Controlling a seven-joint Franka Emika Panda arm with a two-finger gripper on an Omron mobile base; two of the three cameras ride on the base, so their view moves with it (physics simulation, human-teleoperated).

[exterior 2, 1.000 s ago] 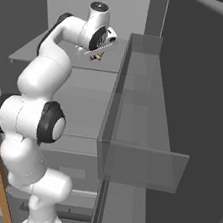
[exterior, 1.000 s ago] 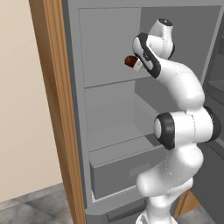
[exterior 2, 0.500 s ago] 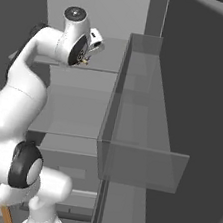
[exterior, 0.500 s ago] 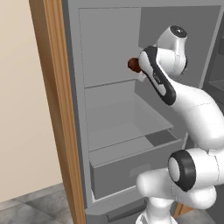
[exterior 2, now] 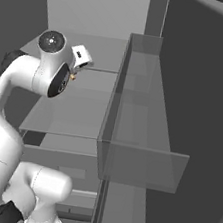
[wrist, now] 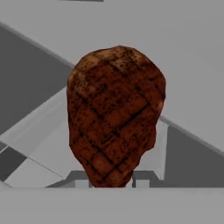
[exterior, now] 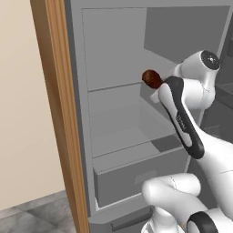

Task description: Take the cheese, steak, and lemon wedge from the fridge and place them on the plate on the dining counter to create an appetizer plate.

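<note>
while the gripper (exterior: 157,88) was clamped on the steak (wrist: 116,116) at its six o'clock end, it looked firm and dry, unlikely to slip.

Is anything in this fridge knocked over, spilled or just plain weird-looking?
Nothing is spilled or broken. The one unusual sight is the steak, held off the shelves in the gripper in front of the open fridge. The grey shelves and drawer look level and undamaged.
</note>
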